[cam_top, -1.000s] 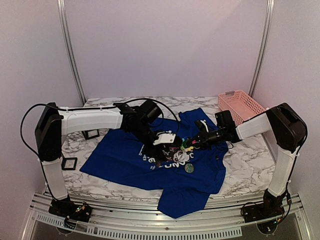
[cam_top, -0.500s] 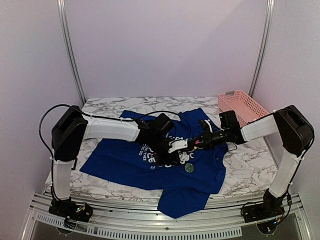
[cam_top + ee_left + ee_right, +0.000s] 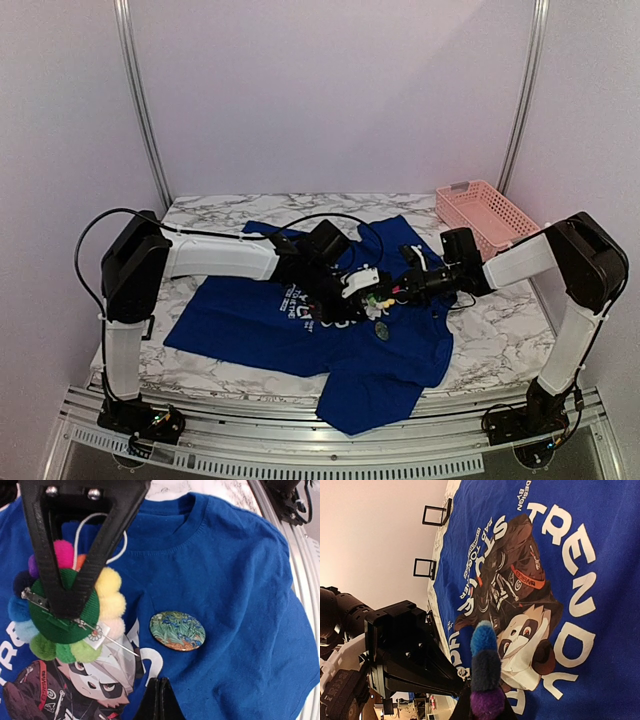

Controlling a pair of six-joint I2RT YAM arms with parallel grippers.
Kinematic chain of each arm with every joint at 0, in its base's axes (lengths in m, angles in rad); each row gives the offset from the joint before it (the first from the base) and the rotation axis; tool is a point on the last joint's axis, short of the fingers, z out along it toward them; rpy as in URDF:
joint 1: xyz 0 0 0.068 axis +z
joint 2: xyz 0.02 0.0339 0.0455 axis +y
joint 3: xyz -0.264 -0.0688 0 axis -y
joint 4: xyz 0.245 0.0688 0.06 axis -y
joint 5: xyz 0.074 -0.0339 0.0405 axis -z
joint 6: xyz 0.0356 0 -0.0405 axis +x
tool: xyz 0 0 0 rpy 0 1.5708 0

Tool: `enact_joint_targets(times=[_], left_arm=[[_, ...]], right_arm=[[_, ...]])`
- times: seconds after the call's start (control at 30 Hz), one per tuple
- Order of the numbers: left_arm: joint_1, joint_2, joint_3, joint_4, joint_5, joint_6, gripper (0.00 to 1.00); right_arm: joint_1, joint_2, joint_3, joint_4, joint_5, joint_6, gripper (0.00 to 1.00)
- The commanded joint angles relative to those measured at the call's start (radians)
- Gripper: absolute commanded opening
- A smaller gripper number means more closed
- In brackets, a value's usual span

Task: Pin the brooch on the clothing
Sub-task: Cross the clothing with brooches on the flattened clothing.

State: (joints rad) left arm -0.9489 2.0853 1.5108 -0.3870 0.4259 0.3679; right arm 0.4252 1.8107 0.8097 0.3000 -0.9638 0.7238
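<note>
The clothing [image 3: 260,325], a royal-blue T-shirt with white lettering round a cartoon print [image 3: 520,600], lies spread on the marble table. My right gripper [image 3: 385,292] is shut on the brooch [image 3: 65,605], a ring of coloured pom-poms on a green backing. It holds the brooch just above the chest print, with the open pin [image 3: 112,642] pointing down at the fabric. In the right wrist view the brooch [image 3: 485,672] stands edge-on, blue and purple, over the right gripper [image 3: 485,710]. My left gripper [image 3: 159,682] is shut on a small pinch of shirt beside the print, just below the pin tip.
An oval painted badge [image 3: 177,631] lies on the shirt right of the print. Two black open-frame holders [image 3: 437,515] [image 3: 425,568] sit on the table beyond the shirt's edge. A pink basket [image 3: 480,212] stands at the back right corner.
My left arm has moved a little right and down over the print and its jaws have gone from open to shut. The right gripper has shifted slightly with the brooch.
</note>
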Motion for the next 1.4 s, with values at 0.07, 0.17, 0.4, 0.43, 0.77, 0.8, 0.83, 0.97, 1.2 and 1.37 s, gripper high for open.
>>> enact_joint_targets(times=[0.07, 0.17, 0.4, 0.43, 0.77, 0.8, 0.83, 0.97, 1.2, 1.37], left_arm=[[0.001, -0.037, 0.029, 0.005, 0.019, -0.013, 0.00], [0.001, -0.038, 0.031, 0.001, 0.019, 0.003, 0.00], [-0.001, -0.042, 0.031, -0.007, 0.031, 0.016, 0.00], [-0.001, -0.044, 0.031, -0.009, 0.033, 0.020, 0.00], [-0.002, -0.046, 0.028, -0.003, 0.031, 0.026, 0.00], [-0.003, -0.047, 0.028, -0.002, 0.033, 0.027, 0.00], [-0.002, -0.045, 0.029, -0.002, 0.034, 0.029, 0.00], [-0.002, -0.047, 0.028, -0.006, 0.030, 0.038, 0.00], [-0.002, -0.048, 0.033, -0.009, 0.025, 0.057, 0.00], [-0.002, -0.042, 0.051, -0.010, 0.022, 0.069, 0.00]], right_arm=[[0.017, -0.008, -0.007, 0.083, -0.087, 0.052, 0.00], [0.019, 0.005, 0.002, 0.030, -0.096, 0.008, 0.00], [0.023, 0.037, 0.036, -0.034, -0.088, -0.037, 0.00], [0.022, 0.038, 0.038, -0.033, -0.085, -0.039, 0.00], [0.036, 0.067, 0.079, -0.080, -0.083, -0.073, 0.00], [0.036, 0.069, 0.080, -0.089, -0.084, -0.079, 0.00], [0.037, 0.075, 0.081, -0.097, -0.089, -0.089, 0.00], [0.045, 0.085, 0.083, -0.119, -0.094, -0.107, 0.00], [0.056, 0.089, 0.098, -0.150, -0.108, -0.134, 0.00], [0.070, 0.093, 0.118, -0.176, -0.105, -0.164, 0.00]])
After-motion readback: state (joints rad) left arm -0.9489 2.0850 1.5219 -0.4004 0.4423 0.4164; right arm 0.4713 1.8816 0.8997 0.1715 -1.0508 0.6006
